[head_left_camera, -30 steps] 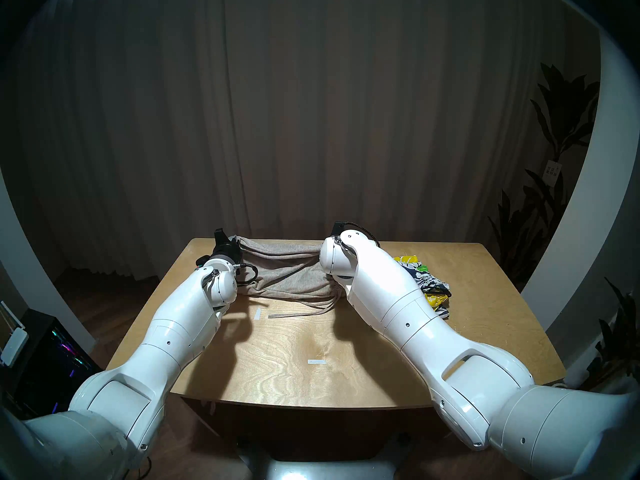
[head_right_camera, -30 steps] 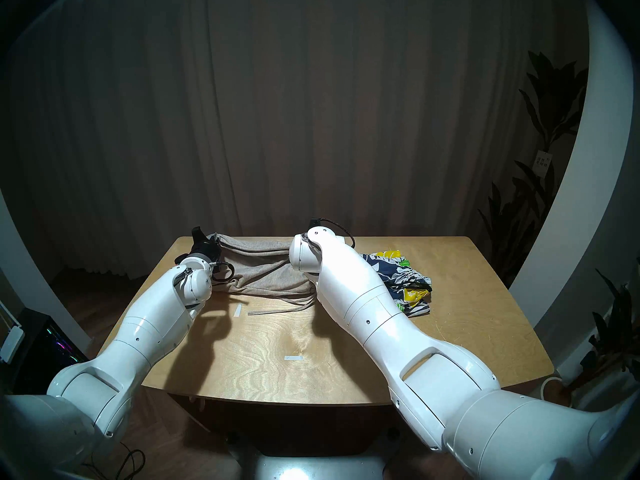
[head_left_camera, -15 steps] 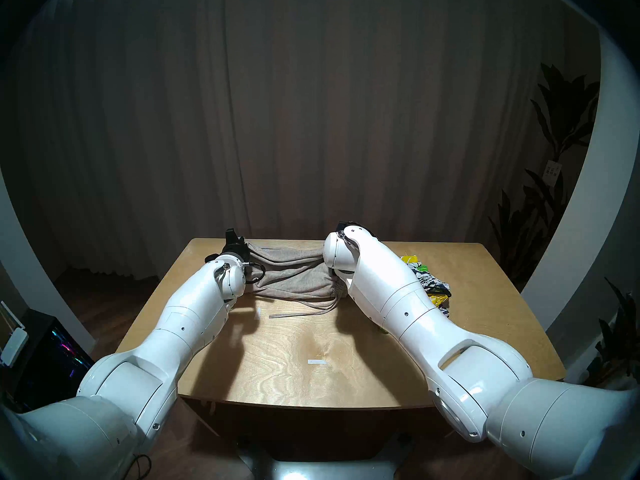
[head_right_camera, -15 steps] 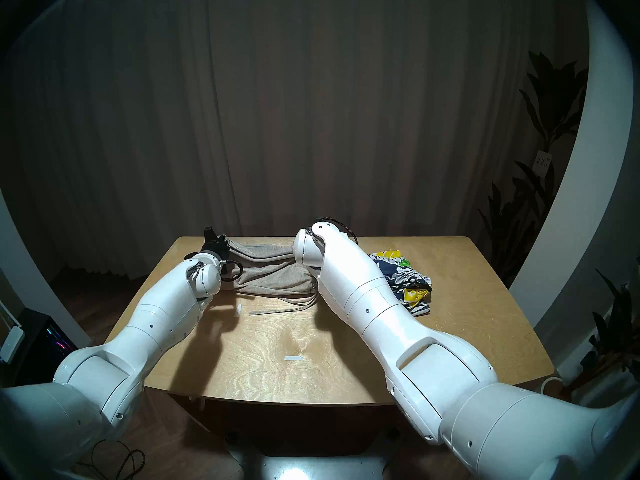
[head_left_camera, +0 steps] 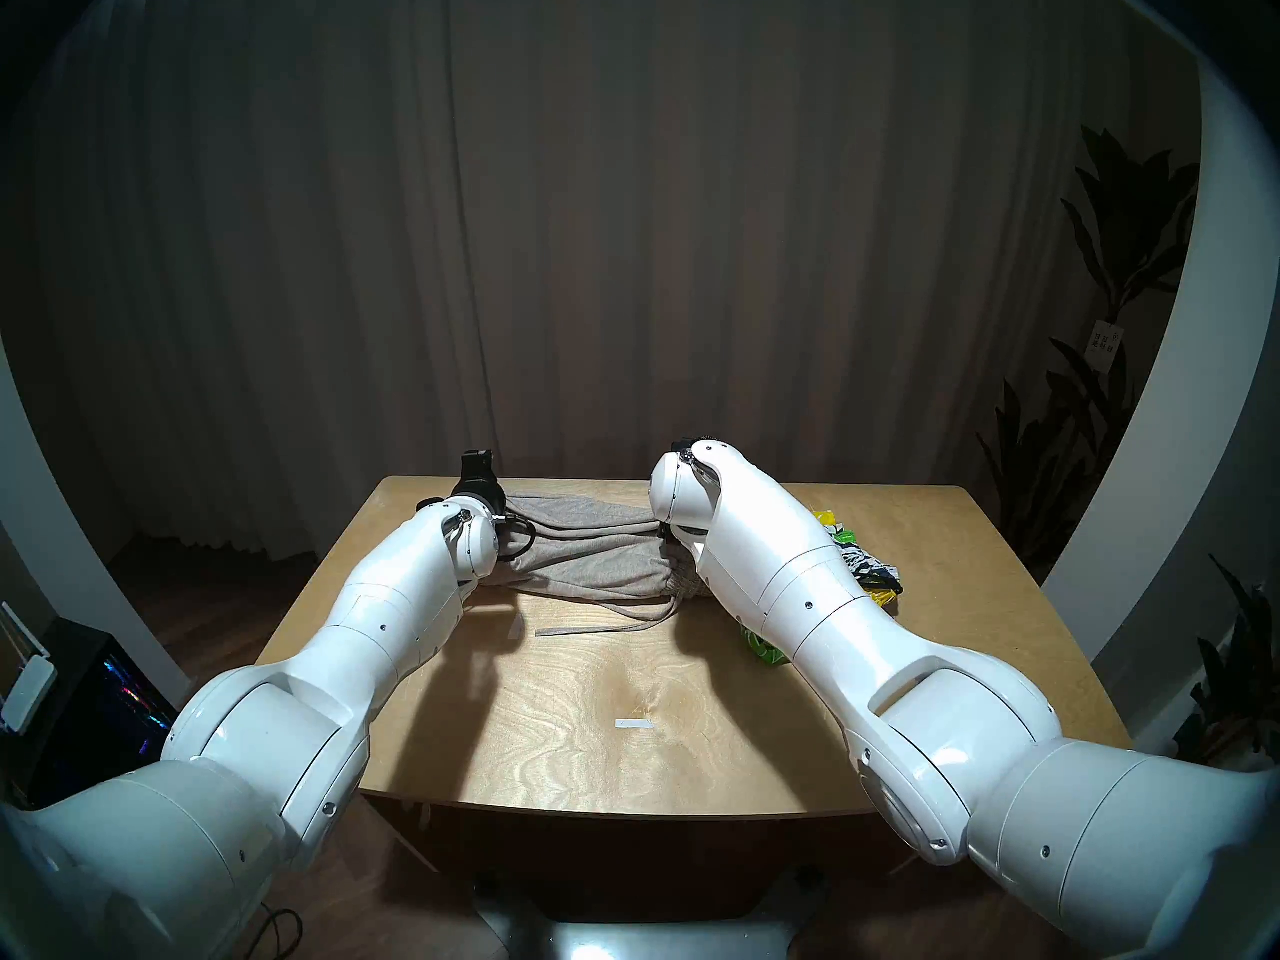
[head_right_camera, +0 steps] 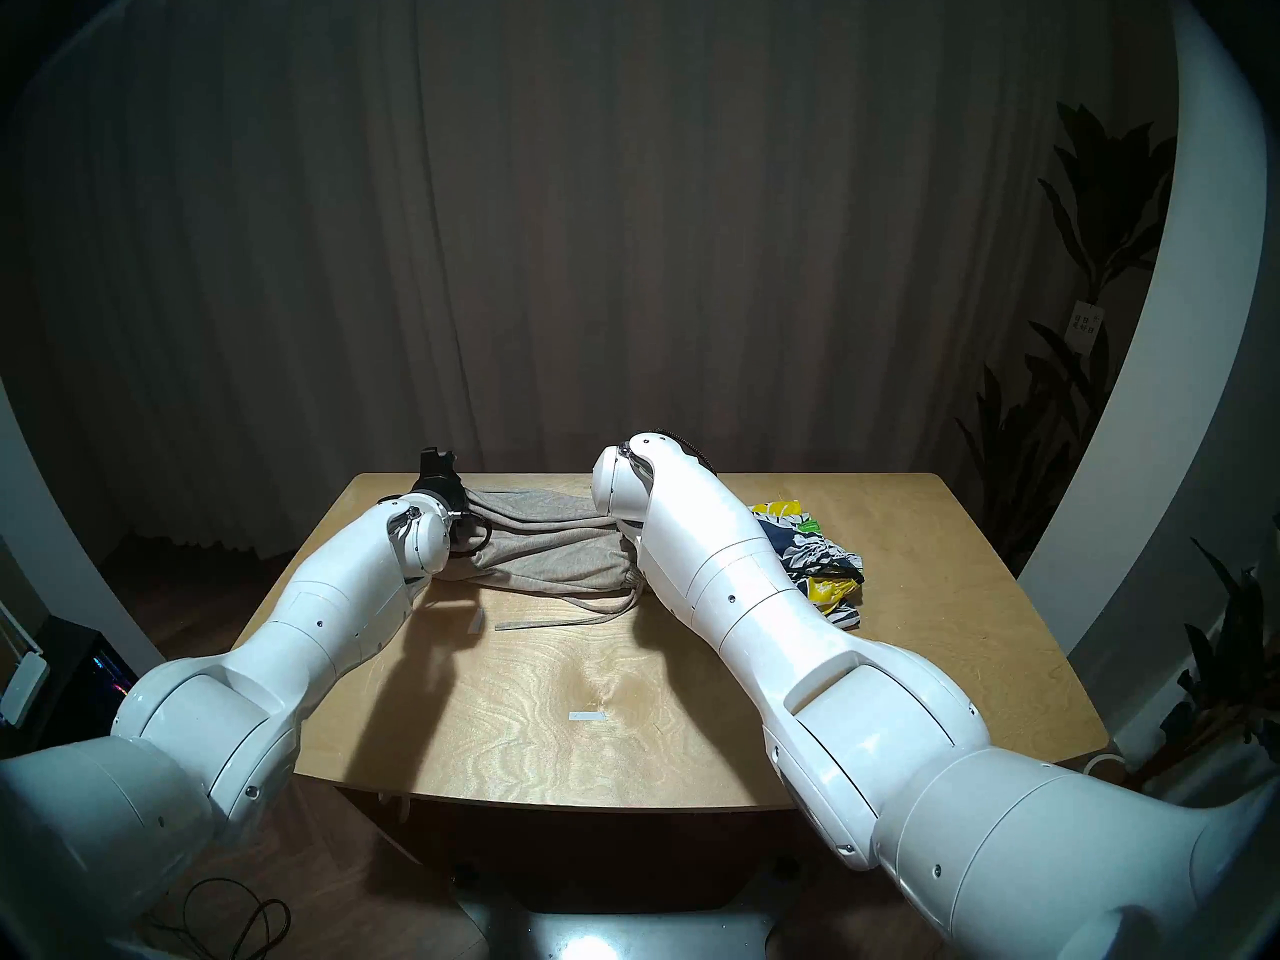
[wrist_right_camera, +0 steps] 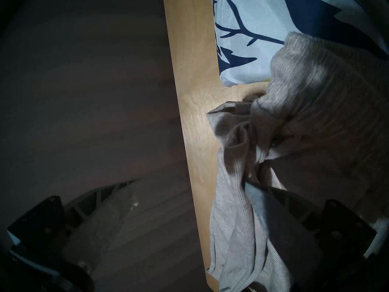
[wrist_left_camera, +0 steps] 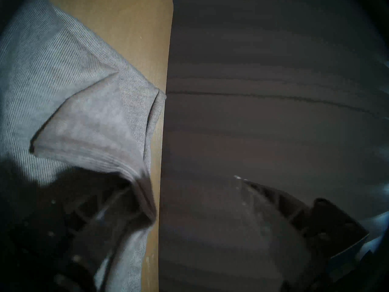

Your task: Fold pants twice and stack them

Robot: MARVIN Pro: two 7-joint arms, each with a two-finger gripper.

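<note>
Dark curtains back your bench, where both claws, the left claw and right claw, gape empty over the far edge with grey pants lying folded between them; withdraw straight back, avoiding snags.

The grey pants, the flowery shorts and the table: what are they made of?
The grey pants look like soft matte knit, maybe cotton: fine ribs show close up. The flowery shorts look like thin, smooth woven cloth with a slight sheen. The table seems to be pale wood with swirly grain, probably plywood.
</note>
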